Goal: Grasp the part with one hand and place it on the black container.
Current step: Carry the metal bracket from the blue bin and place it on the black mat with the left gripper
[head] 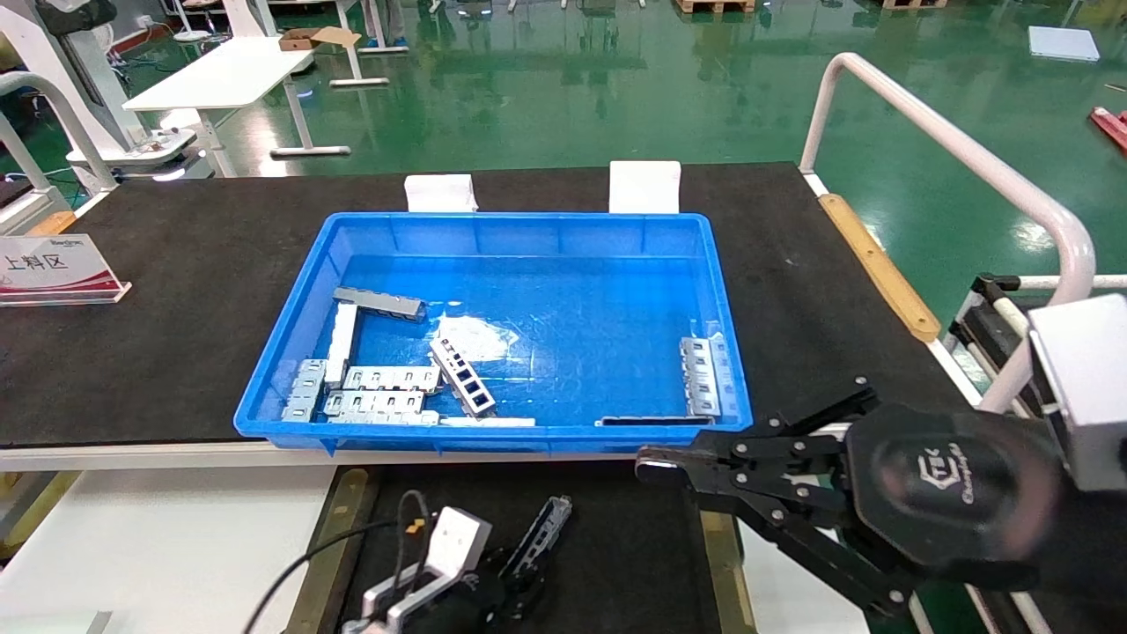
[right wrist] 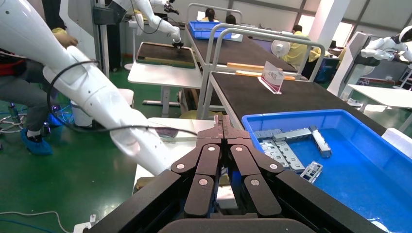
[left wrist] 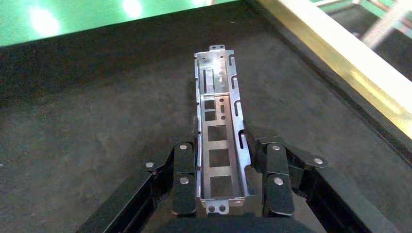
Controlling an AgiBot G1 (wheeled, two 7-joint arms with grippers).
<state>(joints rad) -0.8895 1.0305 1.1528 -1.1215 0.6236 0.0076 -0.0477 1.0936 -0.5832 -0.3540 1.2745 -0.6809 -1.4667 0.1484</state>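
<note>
The part (left wrist: 217,97), a narrow silver-grey channel bar with rectangular slots, sits between the fingers of my left gripper (left wrist: 218,145), which is shut on its near end. The part lies low over the black container (left wrist: 97,121), a matte tray with a brass-coloured strip (left wrist: 340,63) along its side. In the head view the part (head: 548,527) points away from my left gripper (head: 515,568) over the black container (head: 625,546) at the near edge. My right gripper (head: 656,465) is shut and empty, hovering at the tray's right side; its closed fingertips show in the right wrist view (right wrist: 223,127).
A blue plastic bin (head: 528,231) stands on the dark table behind the tray, holding several silver brackets (head: 379,392) and a bar with square holes (head: 462,377). A sign (head: 53,269) stands at far left. A white rail (head: 968,158) runs along the right.
</note>
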